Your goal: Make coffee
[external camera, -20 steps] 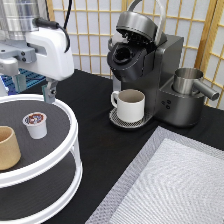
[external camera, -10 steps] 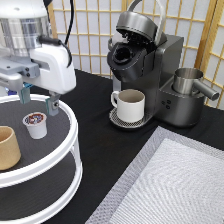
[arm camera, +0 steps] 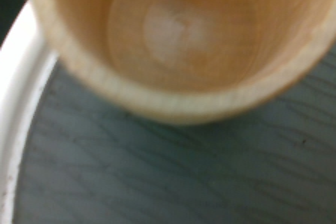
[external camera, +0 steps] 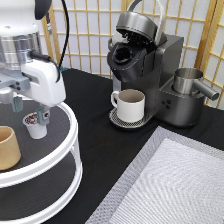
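The coffee pod (external camera: 35, 125) stands upright on the top tier of a white two-tier round stand (external camera: 70, 145), at the exterior view's left, its long axis vertical and its foil lid facing up. The lid is partly covered by a finger, so its print is hard to read. The end effector (external camera: 30, 111) hangs directly over the pod with its two dark fingers (external camera: 44, 115) apart, one on each side of the lid, reaching down to rim level; whether they touch the pod cannot be told.

Just toward the exterior view's bottom left of the pod, on the same dark mat, stands a tan handleless cup (external camera: 8, 148), cut off by the picture's edge. In the wrist view that tan cup (arm camera: 180, 55) fills the upper part of the picture, seen from above with its mouth open, beside the stand's white rim (arm camera: 19, 135).

Well apart, toward the exterior view's right, a coffee machine (external camera: 150, 75) sits on the black table (external camera: 100, 115) with its lid raised and its chamber open. A white handled mug (external camera: 129, 105) stands on its drip plate. A metal jug (external camera: 192, 84) stands at the machine's right. A grey woven mat (external camera: 175, 190) covers the bottom right.
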